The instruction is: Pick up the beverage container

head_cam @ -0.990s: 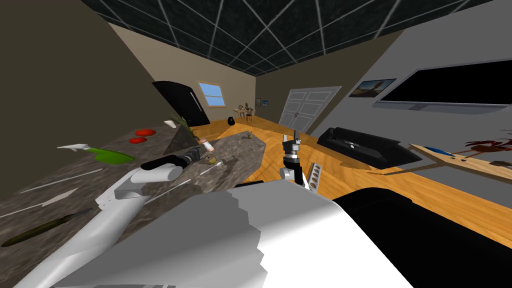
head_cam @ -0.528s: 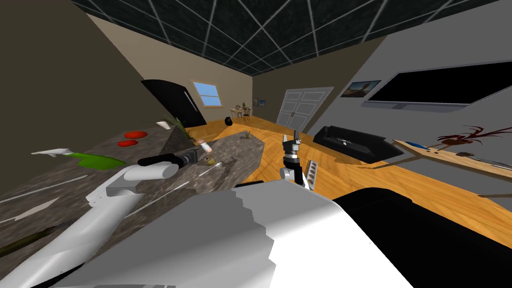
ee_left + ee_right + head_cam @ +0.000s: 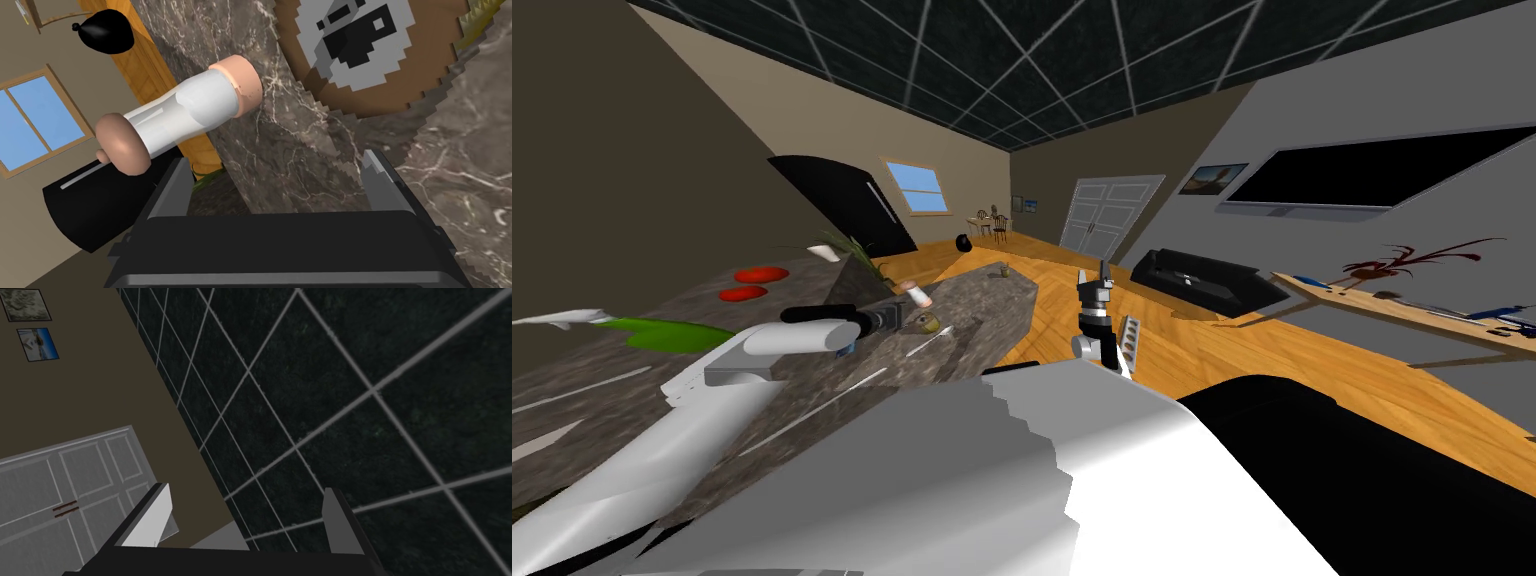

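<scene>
Noted left gripper (image 3: 276, 159) spread wide, empty, low over marble table (image 3: 450, 200). Found white bottle (image 3: 180, 112) with pinkish ends standing upright near table edge, off past one finger, not between. Expect a miss if closed here. Fear a sideways nudge knocking it off, or bumping round brown thing (image 3: 370, 55). Saw right gripper (image 3: 1095, 283) raised, apart, idle.

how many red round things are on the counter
2. One red disc lies on the dark stone counter. The other red disc lies beside it, nearer me, beyond the green thing. Others may be hidden behind my left arm.
</scene>
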Controlling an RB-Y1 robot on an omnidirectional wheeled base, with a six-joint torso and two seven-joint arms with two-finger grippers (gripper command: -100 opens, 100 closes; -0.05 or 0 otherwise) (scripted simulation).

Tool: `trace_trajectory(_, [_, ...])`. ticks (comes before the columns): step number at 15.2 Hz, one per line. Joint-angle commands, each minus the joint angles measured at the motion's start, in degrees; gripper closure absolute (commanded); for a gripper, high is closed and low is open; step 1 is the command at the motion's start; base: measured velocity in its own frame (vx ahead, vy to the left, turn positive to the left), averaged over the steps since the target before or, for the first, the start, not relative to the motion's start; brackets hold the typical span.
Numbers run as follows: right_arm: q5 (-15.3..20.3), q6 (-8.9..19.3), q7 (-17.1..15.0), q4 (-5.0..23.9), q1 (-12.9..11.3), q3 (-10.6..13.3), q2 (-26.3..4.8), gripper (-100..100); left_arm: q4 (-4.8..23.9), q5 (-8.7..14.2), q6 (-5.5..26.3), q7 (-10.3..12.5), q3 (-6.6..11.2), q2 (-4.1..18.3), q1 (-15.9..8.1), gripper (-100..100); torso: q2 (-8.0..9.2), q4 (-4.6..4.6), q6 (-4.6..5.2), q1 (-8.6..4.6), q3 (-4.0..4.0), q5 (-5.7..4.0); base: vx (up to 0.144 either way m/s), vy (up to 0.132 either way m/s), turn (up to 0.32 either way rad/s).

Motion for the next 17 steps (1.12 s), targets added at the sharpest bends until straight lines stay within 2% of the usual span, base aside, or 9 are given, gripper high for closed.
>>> trace_trajectory(1, [0.00, 0.00, 0.00, 0.00, 0.00, 0.00, 0.00, 0, 1.63, 2.46, 2.86, 0.73, 0.11, 1.88, -0.96, -100, 0.00, 0.00, 0.00, 0.00, 0.00, 0.00, -0.009, 0.018, -0.128])
trace_trajectory(4, [0.00, 0.00, 0.00, 0.00, 0.00, 0.00, 0.00, 0, 1.63, 2.46, 5.26, 0.73, 0.11, 1.88, -0.96, -100, -0.01, 0.00, 0.00, 0.00, 0.00, 0.00, -0.007, 0.016, -0.072])
trace_trajectory(5, [0.00, 0.00, 0.00, 0.00, 0.00, 0.00, 0.00, 0, 3.00, 4.55, 7.21, 1.36, 0.15, 3.42, -1.81, -100, -0.01, 0.00, -0.02, -0.02, 0.00, 0.00, -0.008, 0.006, -0.130])
trace_trajectory(7, [0.00, 0.00, 0.00, 0.00, 0.00, 0.00, 0.00, 0, 3.00, 4.55, 9.05, 1.36, 0.15, 3.42, -1.81, -100, -0.01, 0.00, 0.03, -0.04, -0.01, -0.01, -0.008, 0.012, -0.109])
trace_trajectory(8, [0.00, 0.00, 0.00, 0.00, 0.00, 0.00, 0.00, 0, 4.32, 6.59, 10.48, 1.97, 0.16, 4.88, -2.63, -100, -0.01, 0.00, -0.01, -0.03, -0.01, -0.01, -0.006, 0.014, -0.133])
trace_trajectory(11, [0.00, 0.00, 0.00, 0.00, 0.00, 0.00, 0.00, 0, 4.32, 6.59, 12.73, 1.97, 0.16, 4.88, -2.63, -100, -0.02, 0.00, -0.01, -0.02, -0.01, 0.00, -0.005, 0.013, -0.060])
trace_trajectory(12, [0.00, 0.00, 0.00, 0.00, 0.00, 0.00, 0.00, 0, 5.61, 8.57, 14.83, 2.56, 0.13, 6.23, -3.41, -100, -0.02, 0.00, -0.02, -0.04, -0.01, -0.01, -0.003, 0.002, -0.121])
trace_trajectory(14, [0.00, 0.00, 0.00, 0.00, 0.00, 0.00, 0.00, 0, 5.61, 8.57, 16.27, 2.56, 0.13, 6.23, -3.41, -100, -0.03, -0.01, 0.02, -0.06, -0.02, -0.02, -0.004, 0.008, -0.111])
trace_trajectory(17, [0.00, 0.00, 0.00, 0.00, 0.00, 0.00, 0.00, 0, 6.84, 10.49, 19.67, 3.12, 0.07, 7.49, -4.14, -100, -0.02, 0.00, 0.02, -0.05, -0.01, -0.02, -0.007, 0.009, -0.098])
